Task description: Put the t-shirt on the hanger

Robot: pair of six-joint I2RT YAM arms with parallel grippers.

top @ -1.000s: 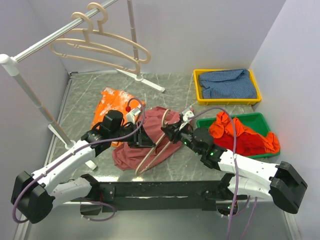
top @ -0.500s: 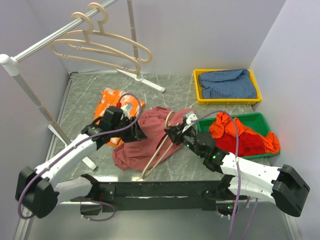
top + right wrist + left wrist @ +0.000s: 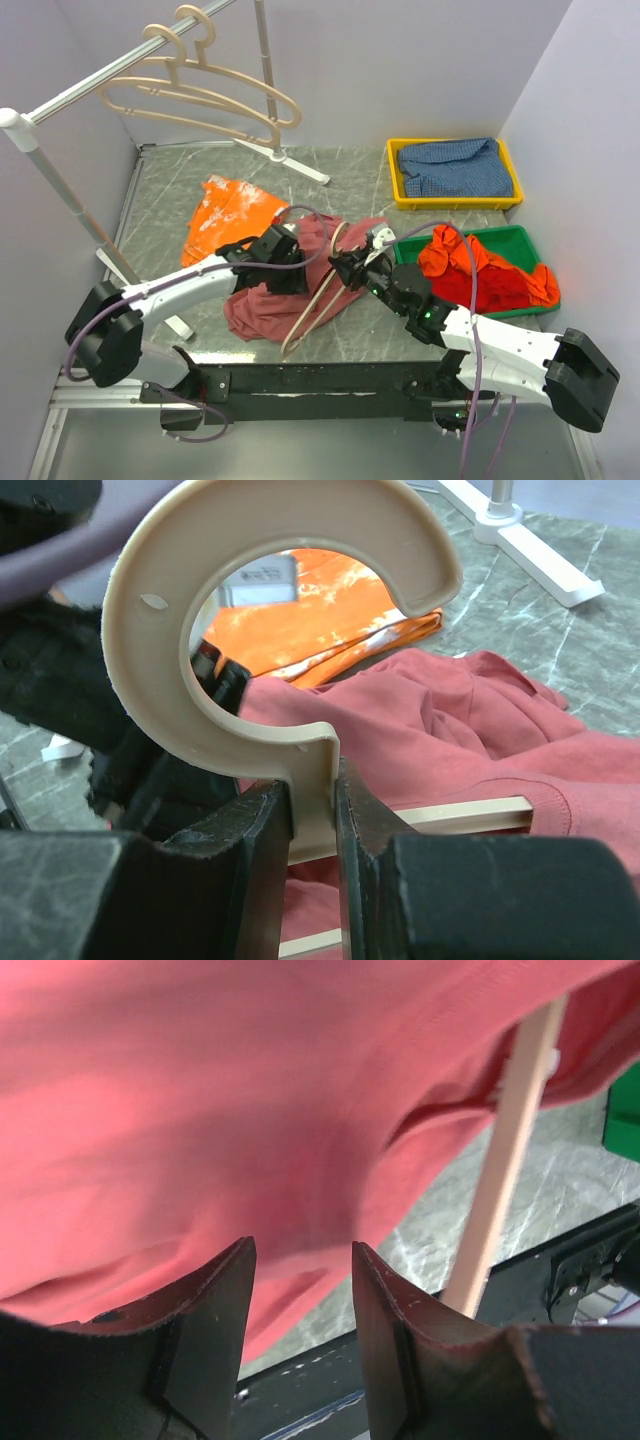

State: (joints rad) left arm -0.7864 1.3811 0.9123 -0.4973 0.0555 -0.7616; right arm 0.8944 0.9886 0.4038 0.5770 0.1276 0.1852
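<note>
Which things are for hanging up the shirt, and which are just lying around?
For the job: t-shirt; hanger.
Lying about: orange cloth; blue cloth in yellow tray; red-orange garment in green tray; two spare hangers on rail.

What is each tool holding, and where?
Right tool grips the pale beige hanger at its neck, just below the hook. Left tool holds nothing, open over the dusty-rose t-shirt.

t-shirt (image 3: 250, 1110) blurred and cropped by left wrist frame edges, hanger (image 3: 145, 660) shoulders hidden behind right tool (image 3: 312, 810)
</note>
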